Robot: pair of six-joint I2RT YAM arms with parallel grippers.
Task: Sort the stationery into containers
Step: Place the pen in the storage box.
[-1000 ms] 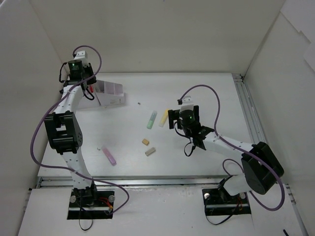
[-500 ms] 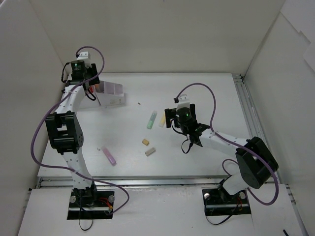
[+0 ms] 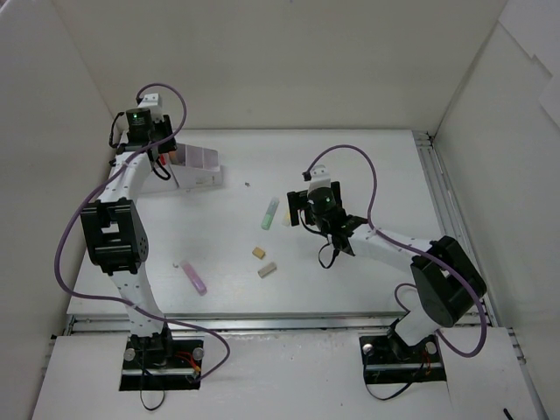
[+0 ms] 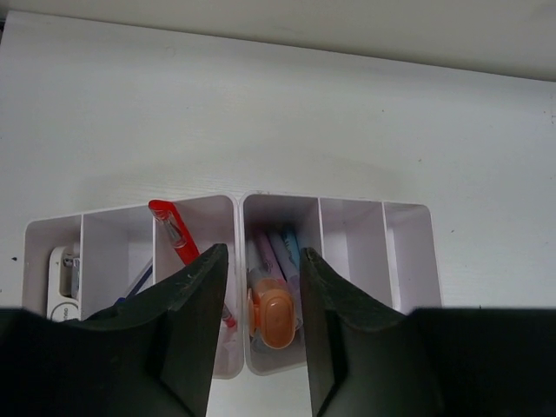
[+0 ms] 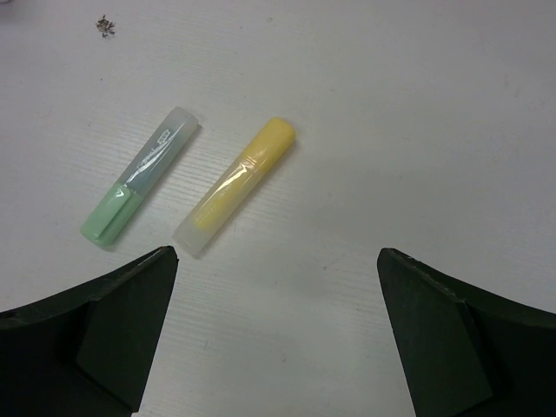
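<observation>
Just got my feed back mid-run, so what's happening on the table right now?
The left gripper hangs over the organizer box, jaws apart and empty; a red pen and an orange marker already sit in its compartments. The right gripper is wide open just above the yellow marker, with the green marker lying beside it. A pink marker and two tan erasers lie loose on the table, not yet sorted.

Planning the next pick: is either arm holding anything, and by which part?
Nothing is held. Left gripper, empty, over the organizer; right gripper open above the yellow marker.
</observation>
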